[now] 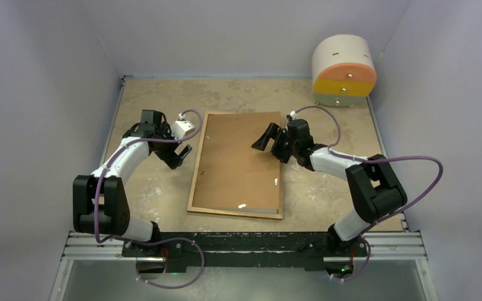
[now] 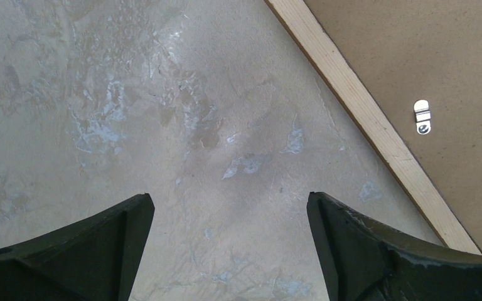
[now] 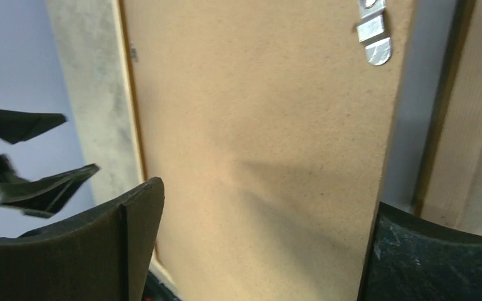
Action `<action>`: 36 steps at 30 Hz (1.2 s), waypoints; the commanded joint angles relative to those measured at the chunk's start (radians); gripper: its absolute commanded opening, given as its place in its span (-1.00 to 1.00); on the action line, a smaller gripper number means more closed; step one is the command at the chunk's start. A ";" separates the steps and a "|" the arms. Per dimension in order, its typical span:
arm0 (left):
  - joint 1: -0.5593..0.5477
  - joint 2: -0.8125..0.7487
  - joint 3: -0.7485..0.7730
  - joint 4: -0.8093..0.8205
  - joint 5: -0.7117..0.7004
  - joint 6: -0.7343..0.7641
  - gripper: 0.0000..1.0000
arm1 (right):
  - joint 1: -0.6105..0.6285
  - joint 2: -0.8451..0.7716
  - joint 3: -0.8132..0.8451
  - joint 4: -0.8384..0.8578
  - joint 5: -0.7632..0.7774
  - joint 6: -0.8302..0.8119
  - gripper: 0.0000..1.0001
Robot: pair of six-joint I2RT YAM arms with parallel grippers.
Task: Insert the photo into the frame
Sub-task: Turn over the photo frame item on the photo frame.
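Observation:
The frame (image 1: 194, 182) lies flat on the table, back side up, with the brown backing board (image 1: 238, 163) not yet seated in it, its back right part still raised. A thin grey strip shows between the board and the frame's right rail (image 3: 458, 125). The photo is hidden. My right gripper (image 1: 268, 142) hovers open over the board's upper right part (image 3: 257, 94), with nothing between its fingers (image 3: 144, 213). My left gripper (image 1: 179, 154) stands open above bare table just left of the frame's left rail (image 2: 364, 106), holding nothing.
A round white, yellow and orange drawer cabinet (image 1: 344, 69) stands at the back right corner. Small metal clips (image 2: 421, 116) sit on the backing board. Grey walls close in the table on the left, back and right.

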 commanded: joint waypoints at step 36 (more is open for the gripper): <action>-0.035 0.036 -0.011 0.010 0.140 -0.034 0.88 | 0.215 -0.351 0.056 -0.386 0.211 -0.215 0.83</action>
